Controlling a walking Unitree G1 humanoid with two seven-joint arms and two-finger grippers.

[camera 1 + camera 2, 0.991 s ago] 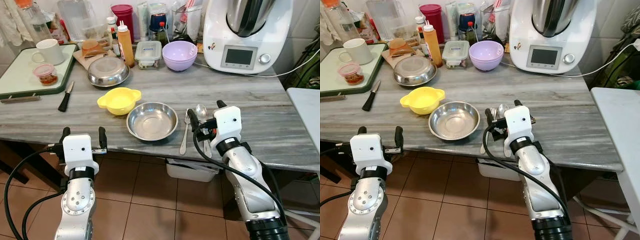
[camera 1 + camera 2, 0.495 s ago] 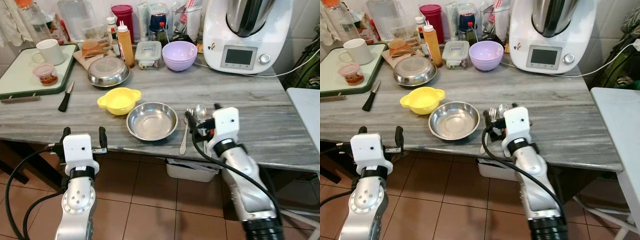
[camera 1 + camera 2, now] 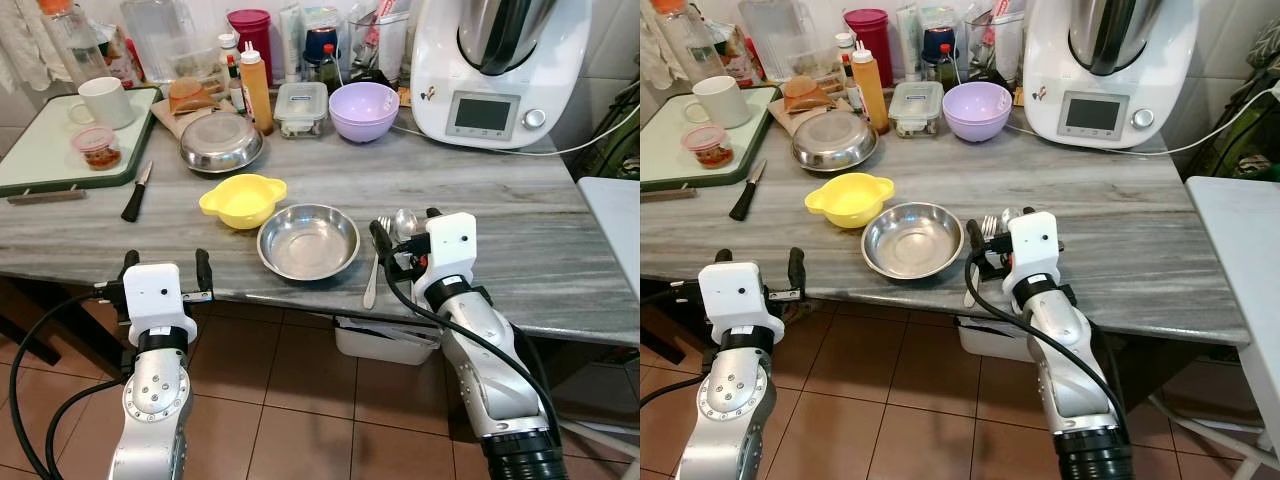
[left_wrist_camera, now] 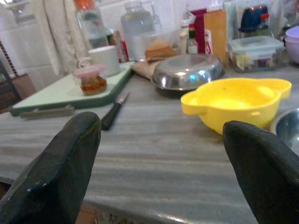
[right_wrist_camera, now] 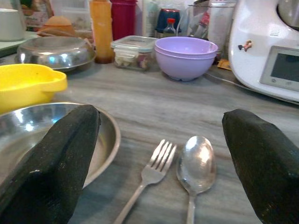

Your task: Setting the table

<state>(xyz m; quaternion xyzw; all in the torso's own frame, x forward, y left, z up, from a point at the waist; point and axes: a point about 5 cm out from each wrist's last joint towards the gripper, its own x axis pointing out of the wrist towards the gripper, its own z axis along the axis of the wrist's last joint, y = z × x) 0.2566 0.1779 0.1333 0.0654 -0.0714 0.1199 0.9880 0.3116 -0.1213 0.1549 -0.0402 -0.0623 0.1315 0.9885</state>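
— Grey marble bench (image 3: 520, 215), then. What's near the front edge?

— Steel bowl (image 3: 308, 240), with a fork (image 3: 374, 272) and spoon (image 5: 196, 164) side by side just right of it.

— And the right gripper (image 3: 402, 238)?

— Low over that cutlery, fingers (image 5: 49, 156) spread wide, holding nothing.

— The left gripper (image 3: 165, 277)?

— Off the bench's front edge, fingers (image 4: 58, 168) wide apart, empty, facing a yellow bowl (image 4: 236, 101).

Black fingers (image 5: 44, 163) spread wide, fork (image 5: 148, 176) and spoon (image 5: 196, 164) side by side between them — steel bowl (image 5: 105, 135) beside the fork.
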